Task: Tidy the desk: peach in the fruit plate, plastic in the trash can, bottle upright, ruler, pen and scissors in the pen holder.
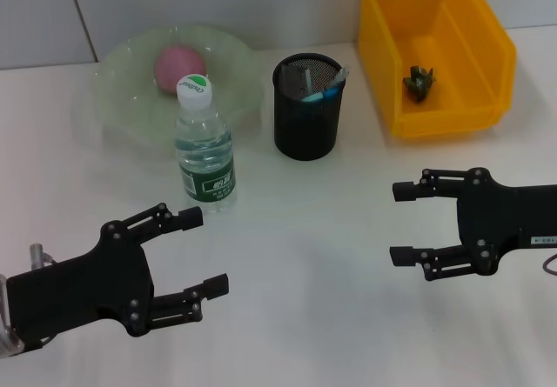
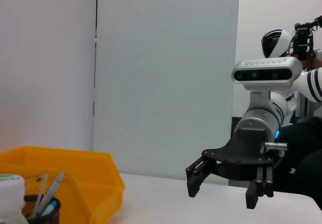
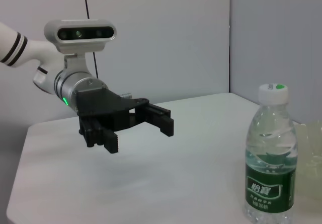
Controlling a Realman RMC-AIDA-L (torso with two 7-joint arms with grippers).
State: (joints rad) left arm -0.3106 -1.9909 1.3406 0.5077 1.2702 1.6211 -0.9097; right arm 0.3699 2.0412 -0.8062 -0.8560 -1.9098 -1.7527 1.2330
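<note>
A pink peach [image 1: 180,65] lies in the pale green fruit plate [image 1: 122,100] at the back left. In front of the plate the bottle [image 1: 204,148] [image 3: 269,158] stands upright with its cap on. The black mesh pen holder [image 1: 307,106] [image 2: 43,210] holds a pen [image 1: 335,81] and other thin items. I cannot tell the ruler or the scissors apart among them. Crumpled green plastic [image 1: 419,83] rests in the yellow trash can [image 1: 487,65] [image 2: 75,178]. My left gripper [image 1: 207,252] [image 3: 138,133] hovers open at the front left. My right gripper [image 1: 400,223] [image 2: 224,194] hovers open at the right, holding nothing.
The white table [image 1: 305,256] stretches between the two grippers. A grey wall panel [image 1: 218,4] stands behind the plate and the trash can.
</note>
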